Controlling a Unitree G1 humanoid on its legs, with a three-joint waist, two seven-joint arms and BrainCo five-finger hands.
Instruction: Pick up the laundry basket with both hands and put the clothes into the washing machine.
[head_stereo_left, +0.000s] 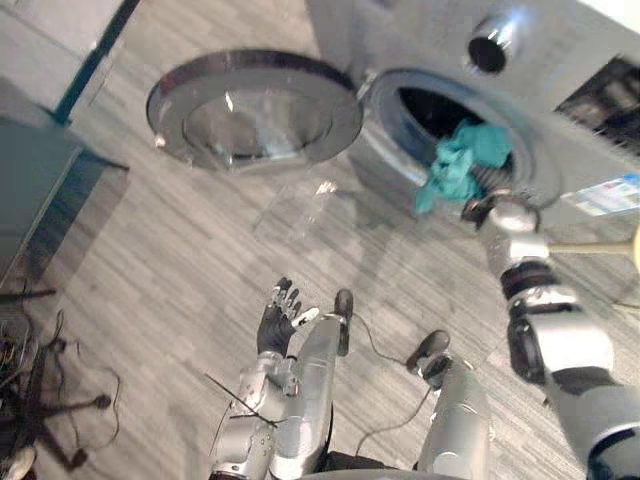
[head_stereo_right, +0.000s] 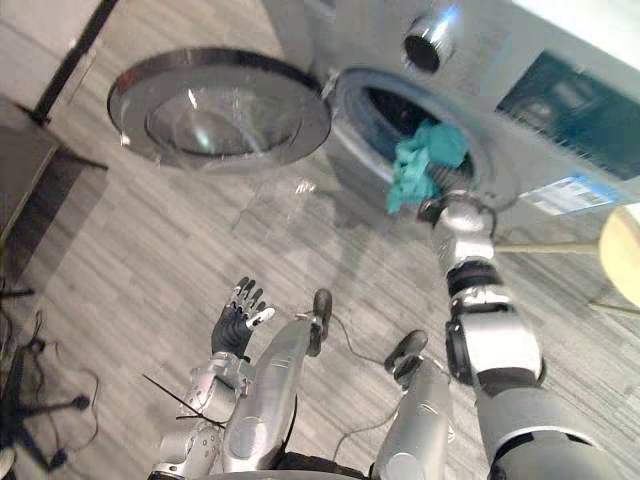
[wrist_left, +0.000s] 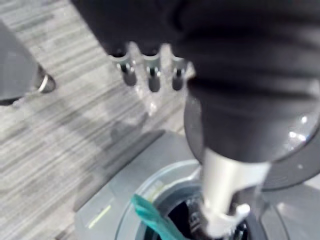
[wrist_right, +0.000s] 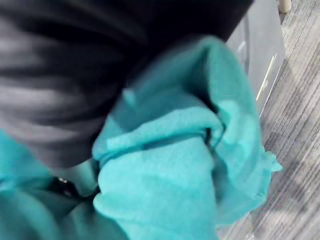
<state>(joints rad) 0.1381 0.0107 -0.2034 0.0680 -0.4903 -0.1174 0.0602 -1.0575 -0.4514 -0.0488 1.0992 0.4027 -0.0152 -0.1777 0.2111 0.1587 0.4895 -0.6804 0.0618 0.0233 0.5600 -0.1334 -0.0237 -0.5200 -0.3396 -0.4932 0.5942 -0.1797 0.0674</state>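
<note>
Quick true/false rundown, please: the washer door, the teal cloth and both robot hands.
1. The round glass-fronted washing machine door stands open. True.
2. The crumpled teal cloth lies on the grey plank floor. False: it hangs at the silver washing machine's drum opening.
3. The left robot hand is open and holds nothing. True.
4. The right robot hand hangs low beside the left one. False: it is up against the teal cloth at the drum.
</note>
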